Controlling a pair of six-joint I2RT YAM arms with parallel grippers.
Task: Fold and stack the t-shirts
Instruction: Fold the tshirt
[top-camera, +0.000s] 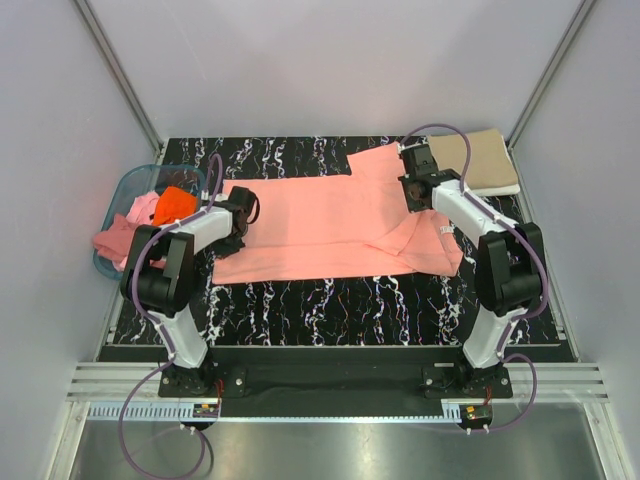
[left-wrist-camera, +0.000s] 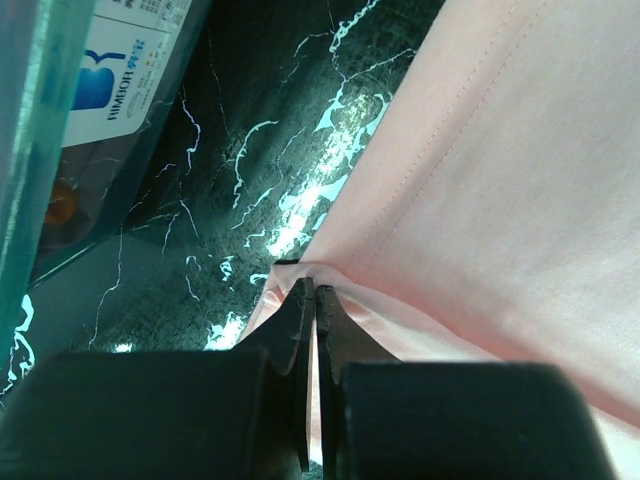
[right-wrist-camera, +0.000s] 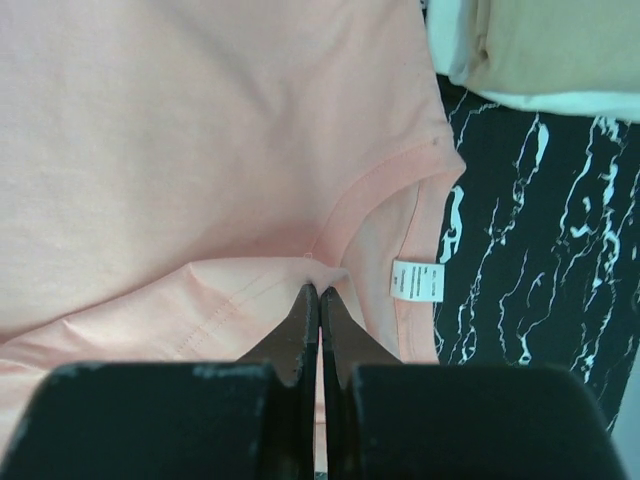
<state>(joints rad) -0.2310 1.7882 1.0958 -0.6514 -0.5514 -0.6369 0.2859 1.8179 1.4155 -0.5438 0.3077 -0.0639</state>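
In the left wrist view the basket (left-wrist-camera: 18, 140) is cut off by the left and top edges, and its sticker (left-wrist-camera: 125, 70) is too blurred to read. The right wrist view crops the tan shirt (right-wrist-camera: 560, 40) at the top. The neck tag (right-wrist-camera: 417, 280) of the salmon shirt (right-wrist-camera: 180, 130) has print too small to read. From above, the left arm (top-camera: 195, 230) hides that shirt's hem corner.

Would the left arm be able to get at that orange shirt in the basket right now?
Probably not yet: the basket sits close beside it, nothing between, but the left hand is shut on the salmon-pink t-shirt.
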